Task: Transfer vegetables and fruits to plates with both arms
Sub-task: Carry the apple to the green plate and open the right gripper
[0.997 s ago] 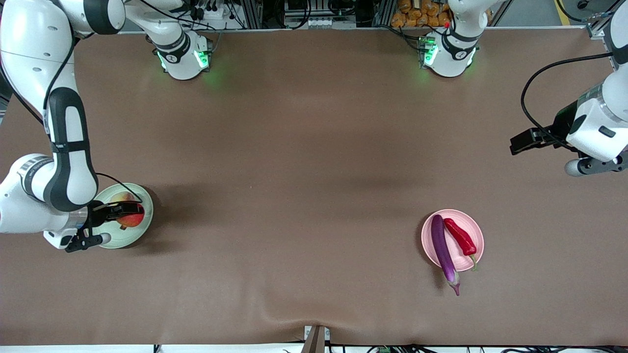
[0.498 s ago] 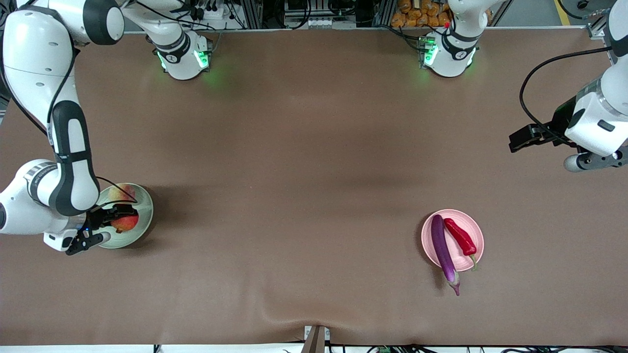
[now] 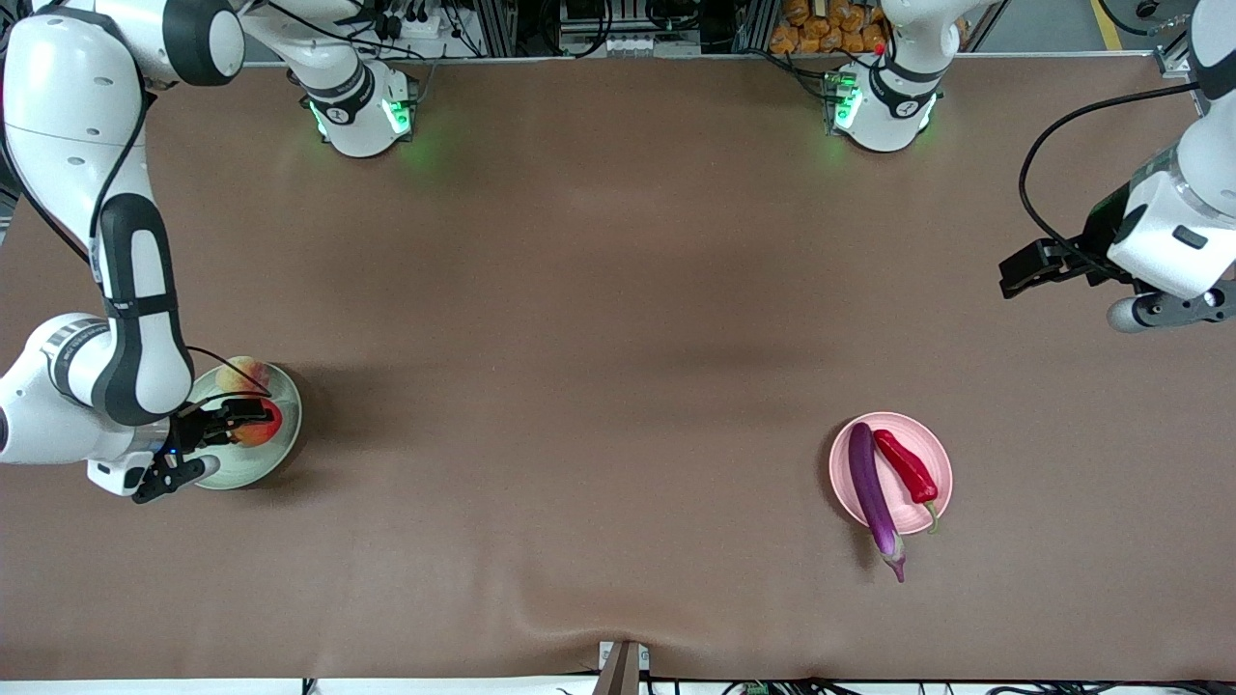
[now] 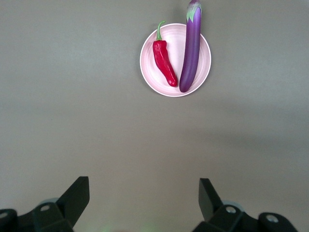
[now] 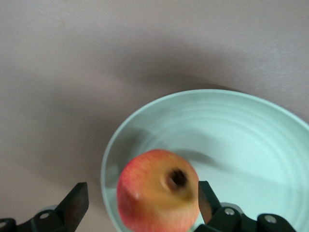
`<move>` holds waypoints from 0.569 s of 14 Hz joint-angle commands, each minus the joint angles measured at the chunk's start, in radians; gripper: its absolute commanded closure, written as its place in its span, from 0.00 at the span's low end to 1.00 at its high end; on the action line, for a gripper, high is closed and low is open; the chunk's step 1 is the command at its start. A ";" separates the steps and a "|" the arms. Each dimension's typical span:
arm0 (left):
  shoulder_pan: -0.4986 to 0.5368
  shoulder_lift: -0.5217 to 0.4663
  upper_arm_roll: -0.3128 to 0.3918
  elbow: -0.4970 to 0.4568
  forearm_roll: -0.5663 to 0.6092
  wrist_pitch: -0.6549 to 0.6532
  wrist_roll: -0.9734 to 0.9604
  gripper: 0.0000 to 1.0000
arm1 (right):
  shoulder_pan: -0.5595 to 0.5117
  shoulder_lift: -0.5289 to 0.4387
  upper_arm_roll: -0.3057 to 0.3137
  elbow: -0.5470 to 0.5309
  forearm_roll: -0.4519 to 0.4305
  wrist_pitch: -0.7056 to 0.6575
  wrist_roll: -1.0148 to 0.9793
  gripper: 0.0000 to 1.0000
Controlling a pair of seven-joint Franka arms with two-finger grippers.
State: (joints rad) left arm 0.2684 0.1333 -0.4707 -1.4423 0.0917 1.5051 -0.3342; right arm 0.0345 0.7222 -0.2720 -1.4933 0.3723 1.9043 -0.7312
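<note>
Our right gripper (image 3: 246,421) has spread clear of the apple (image 5: 158,191), now sitting in the green plate (image 3: 280,446) (peach (image 3: 241,375) alongside); left gripper (image 4: 144,195) waits open, empty.

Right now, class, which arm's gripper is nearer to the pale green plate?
Right. The right gripper is directly over the pale green plate, at the apple; the left gripper hangs above bare table at the left arm's end.
</note>
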 commanded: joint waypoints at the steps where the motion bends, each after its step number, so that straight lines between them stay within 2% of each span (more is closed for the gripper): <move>1: -0.229 -0.121 0.247 -0.123 -0.018 0.020 0.024 0.00 | 0.010 -0.069 0.010 -0.018 -0.013 -0.050 0.059 0.00; 4: -0.368 -0.227 0.401 -0.260 -0.026 0.098 0.023 0.00 | -0.001 -0.096 0.014 -0.021 -0.015 -0.092 0.088 0.00; 6: -0.391 -0.227 0.448 -0.256 -0.062 0.089 0.026 0.00 | -0.005 -0.141 0.019 -0.051 -0.018 -0.119 0.136 0.00; 8: -0.411 -0.212 0.469 -0.199 -0.061 0.064 0.026 0.00 | -0.005 -0.205 0.033 -0.103 -0.019 -0.120 0.171 0.00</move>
State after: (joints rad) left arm -0.1170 -0.0688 -0.0316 -1.6564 0.0481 1.5713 -0.3291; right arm 0.0408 0.6165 -0.2690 -1.5081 0.3719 1.7848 -0.6048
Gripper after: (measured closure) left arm 0.000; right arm 0.000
